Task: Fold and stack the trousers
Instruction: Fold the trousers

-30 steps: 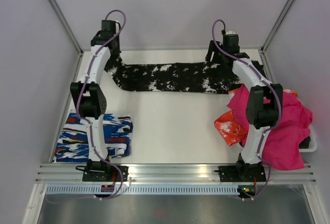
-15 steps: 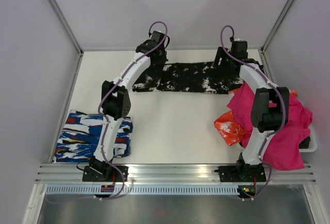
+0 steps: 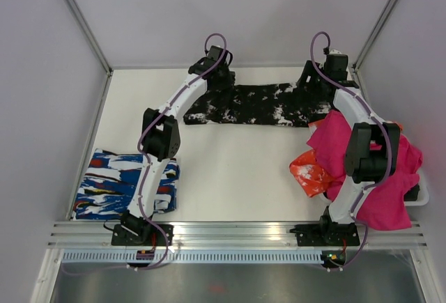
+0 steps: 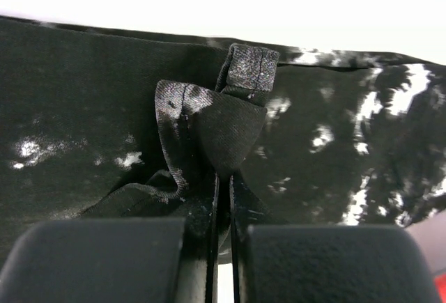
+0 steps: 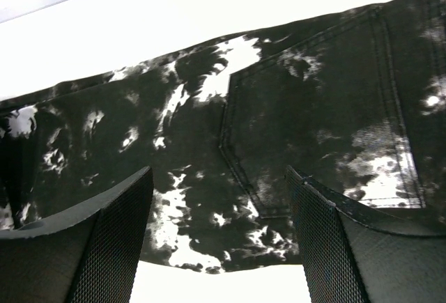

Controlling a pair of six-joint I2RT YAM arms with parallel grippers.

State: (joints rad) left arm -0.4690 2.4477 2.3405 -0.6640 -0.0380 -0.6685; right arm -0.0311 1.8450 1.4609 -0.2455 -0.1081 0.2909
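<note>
**Splatter trousers partly doubled over behind the magenta cloth**

The trousers (image 3: 258, 106) are black with irregular white splatter. They lie as a flat band on the desk (image 3: 230, 171), just behind and to the left of the magenta cloth (image 3: 390, 177). Their near end touches that cloth, and their far end is folded back over itself.

The left gripper (image 3: 217, 86) is at the end away from the magenta cloth. The left wrist view shows what the overhead view does not: its fingers (image 4: 104, 261) are clenched on a puckered fold of the fabric.

The right gripper (image 3: 315, 88) hangs just behind the magenta cloth. In its wrist view the fingers (image 5: 104, 240) are spread apart and grasp nothing. A stitched back pocket (image 5: 313, 143) lies below them.
</note>
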